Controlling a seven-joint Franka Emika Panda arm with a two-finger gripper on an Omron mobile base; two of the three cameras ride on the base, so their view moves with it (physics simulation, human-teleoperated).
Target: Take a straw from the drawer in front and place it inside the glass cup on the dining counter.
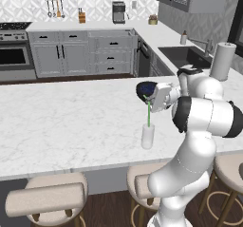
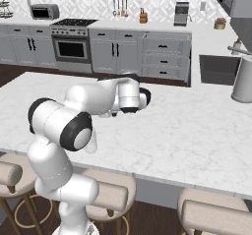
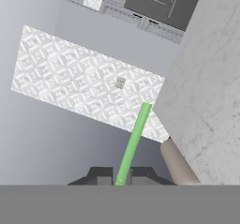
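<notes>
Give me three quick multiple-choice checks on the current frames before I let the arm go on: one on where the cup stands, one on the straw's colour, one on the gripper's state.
1. Where does the glass cup stand?
A. On the dining counter, near its stool-side edge
B. In the sink
C. On a stool

2. What colour is the straw?
A. Red
B. Light green
C. Black

3. What is the gripper doing?
A. Open, holding nothing
B. Shut on the cup
C. Shut on the straw

Key: 1 A, the cup sits on the marble slab just above the stools. 2 B, it shows green in the left base and hand views. 3 C, the straw runs out from between the fingertips, its lower end in the cup.
</notes>
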